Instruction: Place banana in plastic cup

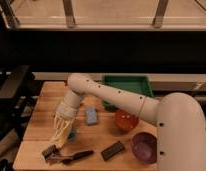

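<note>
My gripper hangs from the white arm over the front left of the wooden table, pointing down. It is opening, with nothing between its pale yellow fingers. A small bluish plastic cup stands right beside the fingers, on their right, and is partly hidden by the gripper. The fingers are beside the cup, not inside it.
A blue sponge lies right of the gripper. An orange bowl, a purple bowl and a green tray are further right. A dark bar, a black-handled utensil and a small dark block lie along the front edge.
</note>
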Tool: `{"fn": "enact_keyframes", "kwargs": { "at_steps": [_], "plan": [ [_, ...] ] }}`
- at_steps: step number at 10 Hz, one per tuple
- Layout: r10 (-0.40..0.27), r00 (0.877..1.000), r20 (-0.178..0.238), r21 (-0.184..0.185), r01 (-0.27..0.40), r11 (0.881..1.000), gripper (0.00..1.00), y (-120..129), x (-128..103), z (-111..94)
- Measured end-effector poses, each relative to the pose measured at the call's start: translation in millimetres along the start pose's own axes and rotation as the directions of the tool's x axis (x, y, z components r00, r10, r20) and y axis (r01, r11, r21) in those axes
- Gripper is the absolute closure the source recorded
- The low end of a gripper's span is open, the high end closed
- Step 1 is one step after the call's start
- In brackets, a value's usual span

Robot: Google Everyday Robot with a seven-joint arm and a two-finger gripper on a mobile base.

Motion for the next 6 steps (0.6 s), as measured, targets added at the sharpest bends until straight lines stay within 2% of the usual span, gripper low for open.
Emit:
{"fn": "enact_keyframes", "kwargs": {
  "at_steps": [2,6],
  "plan": [
    [0.026,1.0,-0.008,0.007,-0.026,1.0,0.2,4,10,-1],
    [0.058,0.998,-0.028,0.028,-0.057,0.998,0.2,11,19,-10]
  ]
}}
